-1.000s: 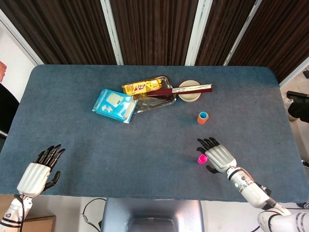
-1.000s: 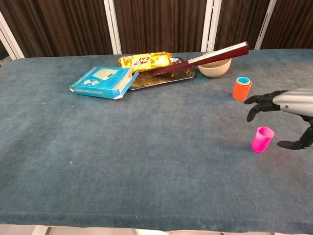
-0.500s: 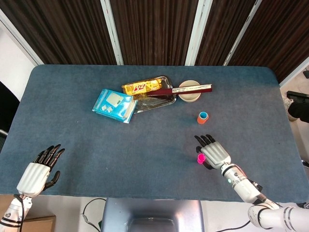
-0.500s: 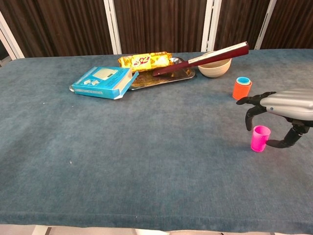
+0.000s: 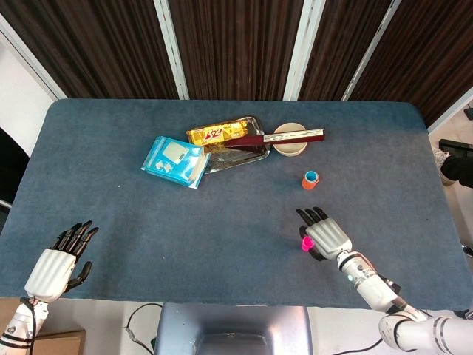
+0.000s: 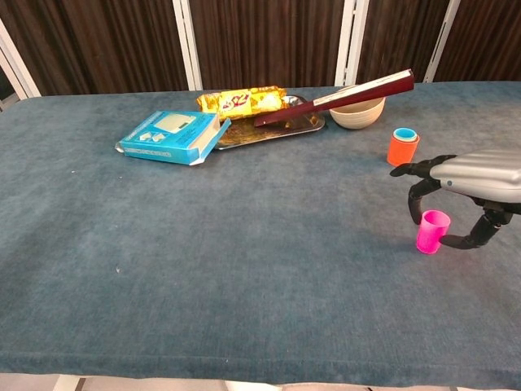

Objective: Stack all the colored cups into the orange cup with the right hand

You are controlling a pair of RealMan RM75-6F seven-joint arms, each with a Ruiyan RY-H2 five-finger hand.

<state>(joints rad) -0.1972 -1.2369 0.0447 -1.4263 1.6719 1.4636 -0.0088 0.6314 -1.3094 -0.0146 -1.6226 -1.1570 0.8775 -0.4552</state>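
Grasping was the step in hand: the right hand (image 6: 476, 175) hung over the pink cup (image 6: 432, 231), which stood upright on the blue worktop (image 6: 244, 244) near its front right edge. In the chest view the fingers (image 6: 417, 198) curved down on the cup's far side and the thumb reached round below on the near side, so the cup sat between them, but a sliver of cloth showed on each side and I judged nothing was gripped yet; the hand was half closed and still closing. In the head view most of the cup showed at the palm's left. To do this well, the closing probably wanted to be slow and even from both sides, meeting the wall below the rim, since so light a cup could tip or skid if one side touched first. It then needed lifting straight up before any travel. The orange cup (image 6: 402, 147) stood well apart, further back toward the bowl (image 6: 356, 115), with a blue cup (image 6: 404, 134) already nested in it, so the pink one would have to come down squarely into that blue mouth. The left hand (image 5: 59, 265) lay idle at the front left, fingers apart and holding nothing.
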